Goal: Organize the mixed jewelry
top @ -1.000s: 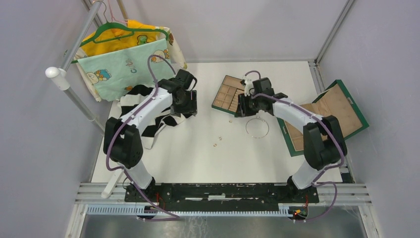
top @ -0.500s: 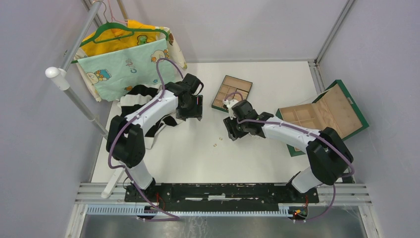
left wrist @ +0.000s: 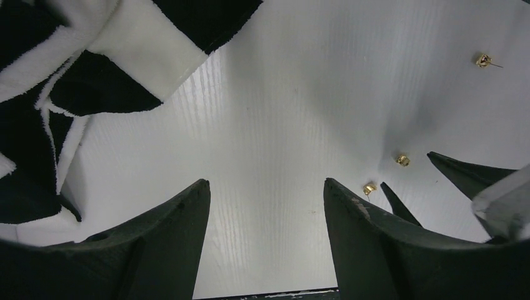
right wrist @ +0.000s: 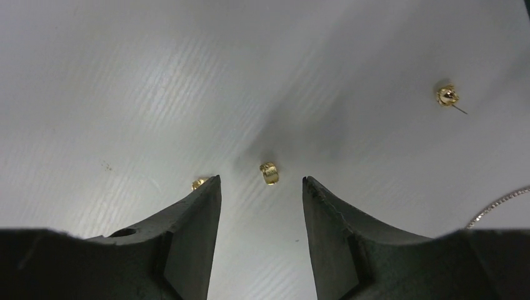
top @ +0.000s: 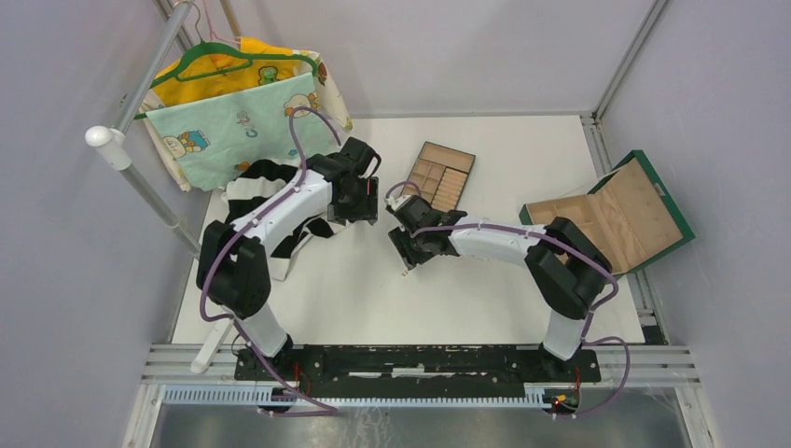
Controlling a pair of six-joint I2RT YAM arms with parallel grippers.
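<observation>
Near the table's (top: 373, 289) left edge, the left gripper (left wrist: 265, 187) hangs with fingers spread and empty, just beside the black-and-white striped cloth (left wrist: 37, 75). Toward the middle, the right gripper (right wrist: 261, 181) is also spread and empty, low over the white surface. A gold bead (right wrist: 270, 172) lies just ahead of its gap, a smaller gold piece (right wrist: 199, 183) just beside one fingertip, a gold stud (right wrist: 447, 95) farther off, and a thin silvery strand (right wrist: 497, 206) shows at that view's border. Farther right, the compartment tray (top: 446, 149) lies toward the far edge and the open green box (top: 644, 201) at the right edge.

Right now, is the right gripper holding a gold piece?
No, the right gripper is open; the gold piece lies on the table.
</observation>
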